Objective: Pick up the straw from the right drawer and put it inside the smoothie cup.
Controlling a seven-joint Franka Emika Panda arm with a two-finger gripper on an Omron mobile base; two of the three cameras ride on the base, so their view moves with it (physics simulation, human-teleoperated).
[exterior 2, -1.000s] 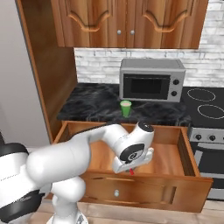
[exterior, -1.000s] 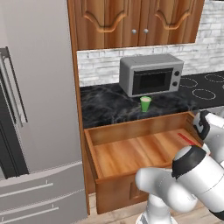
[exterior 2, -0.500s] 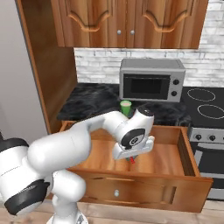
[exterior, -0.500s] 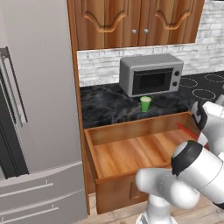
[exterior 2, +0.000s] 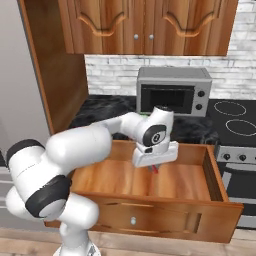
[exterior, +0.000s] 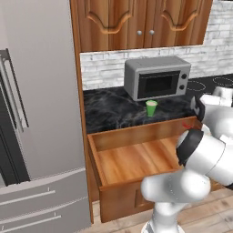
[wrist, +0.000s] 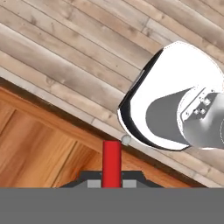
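My pincer (exterior 2: 154,167) is closed tight on the red straw (wrist: 112,162) and holds it up above the open right drawer (exterior 2: 150,182). The green smoothie cup (exterior: 151,108) stands on the dark worktop (exterior: 111,109), in front of the grey microwave (exterior: 157,78)

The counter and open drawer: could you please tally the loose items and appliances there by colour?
Red: 1, the straw
Green: 1, the smoothie cup
Grey: 1, the microwave
Total: 3
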